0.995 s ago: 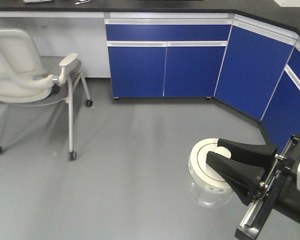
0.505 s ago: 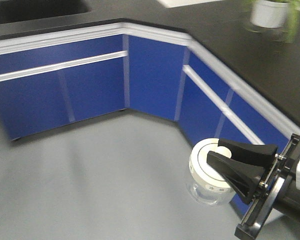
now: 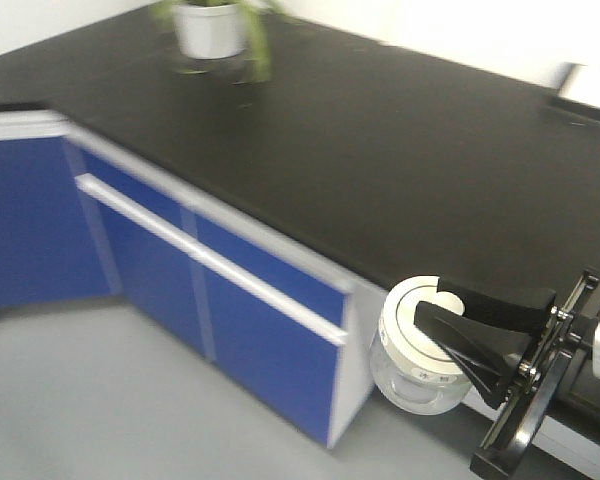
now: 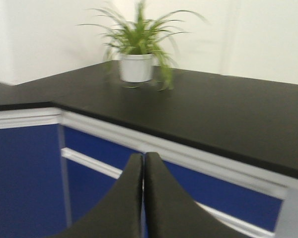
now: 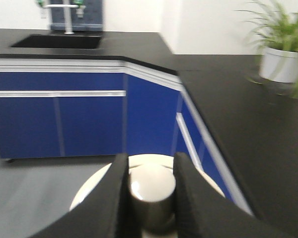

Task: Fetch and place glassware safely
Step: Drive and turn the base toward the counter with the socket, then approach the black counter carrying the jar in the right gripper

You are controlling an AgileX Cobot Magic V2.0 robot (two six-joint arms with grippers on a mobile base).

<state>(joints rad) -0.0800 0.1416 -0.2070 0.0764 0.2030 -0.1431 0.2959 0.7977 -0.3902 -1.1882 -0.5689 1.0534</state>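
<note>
The right end effector (image 3: 435,305) is clamped on the knob of the cream lid (image 3: 404,312) of the glass jar (image 3: 408,378), holding it in the air by the edge of the black worktop (image 3: 380,150); the left end effector (image 4: 143,166) is closed with nothing between its fingers

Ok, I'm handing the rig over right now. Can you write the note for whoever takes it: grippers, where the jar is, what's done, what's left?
Grippers: the left gripper is shut and empty. The right gripper is shut on the lid knob of the glass jar, which hangs in the air.
Position: the jar is near the front edge of the black counter. A potted plant stands at its far side.
Done: jar fetched and in hand.
Left: carry it over the counter, set it down, release. The grip is on the lid only, so probably best to move gently.
</note>
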